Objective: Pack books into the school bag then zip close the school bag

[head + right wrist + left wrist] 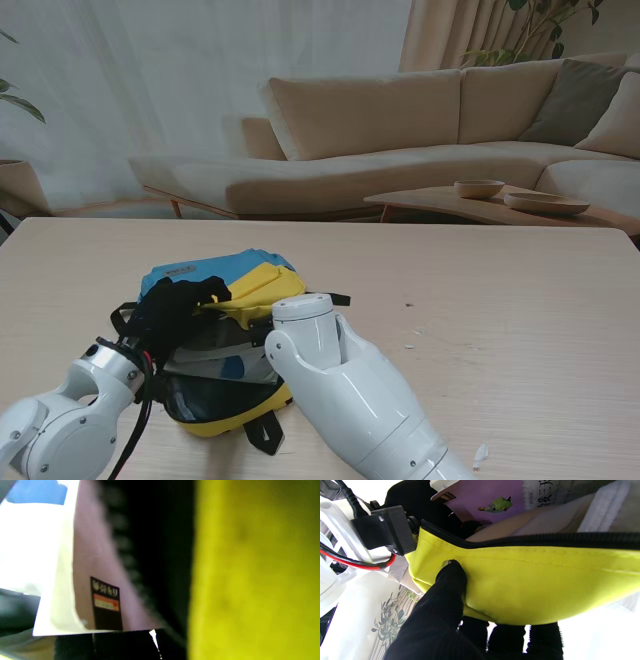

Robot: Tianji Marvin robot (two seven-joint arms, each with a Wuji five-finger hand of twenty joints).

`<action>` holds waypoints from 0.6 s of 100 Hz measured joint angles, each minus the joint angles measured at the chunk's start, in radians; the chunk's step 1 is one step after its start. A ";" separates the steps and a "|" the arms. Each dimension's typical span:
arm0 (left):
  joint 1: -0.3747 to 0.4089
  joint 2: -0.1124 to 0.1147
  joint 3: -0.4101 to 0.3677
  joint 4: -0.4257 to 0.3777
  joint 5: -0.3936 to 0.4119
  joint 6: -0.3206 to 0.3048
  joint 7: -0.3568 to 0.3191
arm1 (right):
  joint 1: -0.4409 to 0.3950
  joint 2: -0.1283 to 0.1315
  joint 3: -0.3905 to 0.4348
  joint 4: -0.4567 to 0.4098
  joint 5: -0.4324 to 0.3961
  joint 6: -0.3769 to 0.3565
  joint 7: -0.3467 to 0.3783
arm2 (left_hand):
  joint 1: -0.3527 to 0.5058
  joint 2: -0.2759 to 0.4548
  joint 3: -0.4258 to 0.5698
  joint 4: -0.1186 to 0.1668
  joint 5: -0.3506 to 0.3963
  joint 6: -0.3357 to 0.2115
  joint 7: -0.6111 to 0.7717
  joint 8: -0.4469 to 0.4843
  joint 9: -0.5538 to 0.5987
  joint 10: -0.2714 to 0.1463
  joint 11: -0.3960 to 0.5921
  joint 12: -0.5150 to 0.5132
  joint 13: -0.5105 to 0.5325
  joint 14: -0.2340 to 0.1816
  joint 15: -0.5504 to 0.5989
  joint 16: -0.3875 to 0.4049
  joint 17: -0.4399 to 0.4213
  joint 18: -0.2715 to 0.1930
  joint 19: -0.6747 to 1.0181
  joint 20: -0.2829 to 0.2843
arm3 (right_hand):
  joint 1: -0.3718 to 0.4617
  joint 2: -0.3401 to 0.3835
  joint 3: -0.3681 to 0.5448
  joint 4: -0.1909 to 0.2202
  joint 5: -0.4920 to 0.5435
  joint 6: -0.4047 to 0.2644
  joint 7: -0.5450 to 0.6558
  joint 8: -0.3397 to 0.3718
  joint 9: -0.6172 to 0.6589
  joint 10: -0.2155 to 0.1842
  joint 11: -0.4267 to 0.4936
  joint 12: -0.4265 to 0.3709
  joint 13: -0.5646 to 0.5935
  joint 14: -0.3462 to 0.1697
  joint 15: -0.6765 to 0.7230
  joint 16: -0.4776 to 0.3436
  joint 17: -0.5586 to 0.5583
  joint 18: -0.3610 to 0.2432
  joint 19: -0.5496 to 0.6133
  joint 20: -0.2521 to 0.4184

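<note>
Pale wood counter (480,300) fills the foreground, with a beige sofa (400,130) and a low table with bowls (520,195) behind it. Near the robot lies the bag (240,295), yellow and blue, its mouth unzipped. The left hand (175,305), black-gloved, grips the bag's yellow flap (532,580): its thumb (451,576) presses the outside just under the zip (545,540), the other fingers curl behind. Beyond that hand's fingertips a purple-covered book (482,497) sits inside the bag. The right hand is hidden behind its white forearm (340,385) at the bag's right edge; its wrist view shows only blurred yellow fabric, zip teeth and the book (97,562), so its grasp cannot be told.
</note>
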 measured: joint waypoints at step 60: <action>-0.010 0.001 0.000 0.009 -0.006 -0.002 -0.010 | 0.062 -0.036 -0.042 0.154 0.095 -0.113 -0.180 | 0.000 0.000 -0.001 0.000 0.000 0.000 0.000 0.000 0.000 0.000 0.000 0.000 0.000 0.000 -0.001 0.000 0.000 0.000 0.000 0.000 | 0.203 -0.150 0.052 -0.119 0.424 -0.083 0.331 0.134 0.626 -0.019 0.063 -0.059 0.533 0.018 0.224 -0.037 0.533 0.061 0.194 -0.214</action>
